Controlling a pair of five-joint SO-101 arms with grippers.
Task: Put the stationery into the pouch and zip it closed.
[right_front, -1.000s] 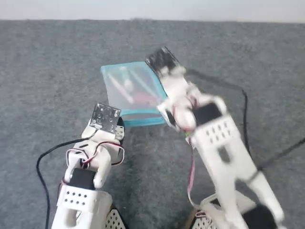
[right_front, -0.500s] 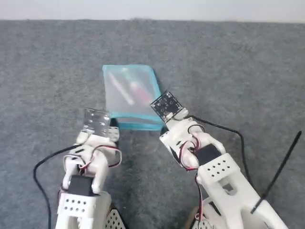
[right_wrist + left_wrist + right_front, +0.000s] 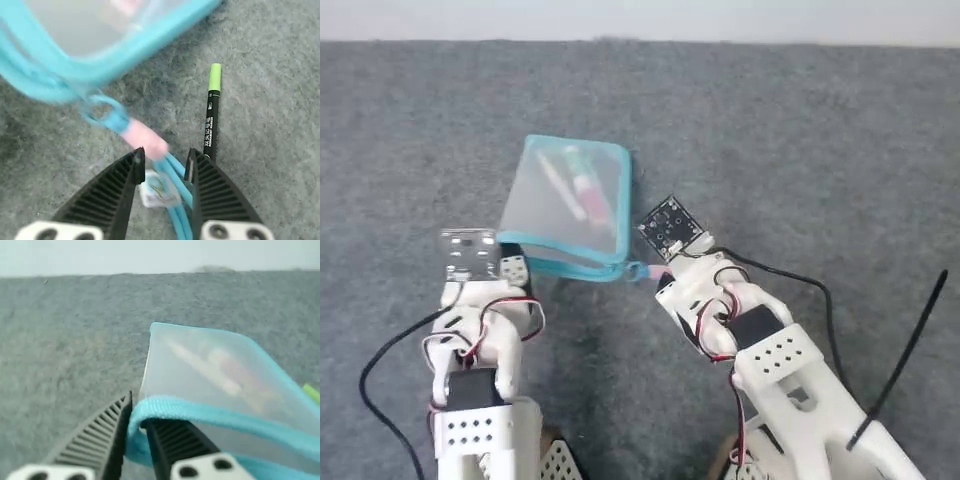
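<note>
One pen (image 3: 211,120), print readable; left fingers (image 3: 107,432) clamp pouch (image 3: 210,375); right fingers (image 3: 120,185) part-open astride zip cord (image 3: 172,170).

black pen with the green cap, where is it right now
In the right wrist view the black pen lies on the grey carpet outside the pouch, right beside the right gripper and close to the pink zip pull.

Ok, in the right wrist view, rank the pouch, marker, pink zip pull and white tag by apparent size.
pouch, though cut off at the edge
marker
pink zip pull and white tag: look alike, not ranked
</note>
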